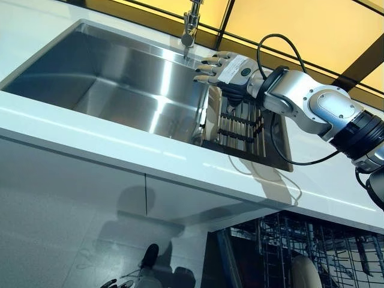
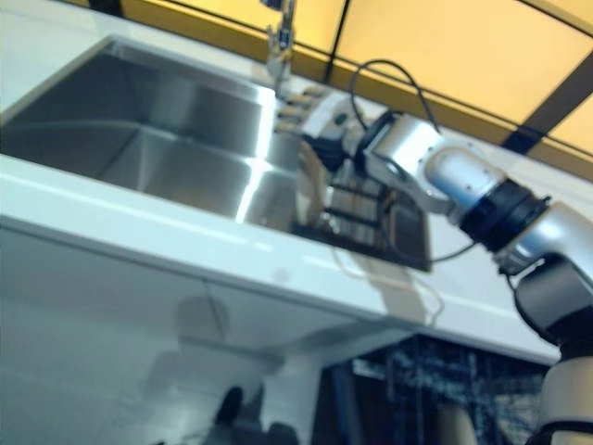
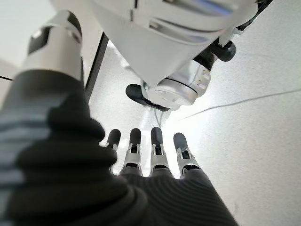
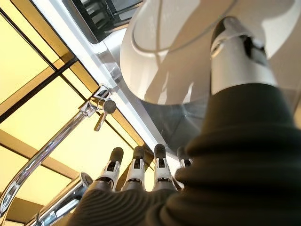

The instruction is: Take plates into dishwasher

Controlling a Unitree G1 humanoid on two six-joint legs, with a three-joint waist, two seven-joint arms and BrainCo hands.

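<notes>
One white plate stands in the dark rack inside the steel sink, set in a white desk under the faucet. Right hand hovers beside the plate, fingers straight and together. Left hand, shown mostly in its wrist view, hangs relaxed over pale floor. Below the desk, the dishwasher rack sits open.

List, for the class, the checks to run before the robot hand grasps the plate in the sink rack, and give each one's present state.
1. Right robot hand above the sink rack: ok.
2. Its fingers straight, ready to close: ok.
3. Plate standing by the thumb, within reach: ok.
4. Plate gripped: not ok, nothing is curled round it.
5. Dishwasher open below the counter: ok.
6. Free slot for the plate in the dishwasher: cannot tell.
</notes>
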